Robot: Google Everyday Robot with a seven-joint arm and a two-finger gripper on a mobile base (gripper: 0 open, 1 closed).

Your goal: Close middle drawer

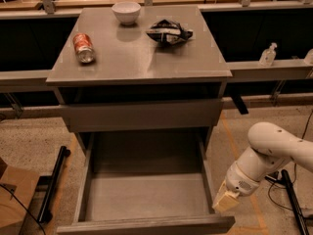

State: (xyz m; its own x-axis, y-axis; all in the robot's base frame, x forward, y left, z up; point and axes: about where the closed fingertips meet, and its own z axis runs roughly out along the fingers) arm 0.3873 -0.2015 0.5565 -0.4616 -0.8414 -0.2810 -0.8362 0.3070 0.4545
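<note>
The middle drawer (146, 196) of the grey cabinet stands pulled far out toward me. Its long shallow tray holds nothing, and its low front panel (146, 225) runs along the bottom edge of the view. The taller top drawer front (142, 114) above it is shut. My gripper (226, 201), cream-coloured on the end of the white arm (274, 151), hangs at the lower right. It is just outside the drawer's right side wall, close to the front right corner. The lowest drawer is out of view.
On the cabinet top lie a red soda can (83, 47) on its side, a white bowl (126, 11) and a dark snack bag (168, 32). A cardboard box (14, 199) and a black bar (53, 185) are at the left. A black stand leg (293, 199) is at the right, and a clear bottle (268, 55) stands on the right ledge.
</note>
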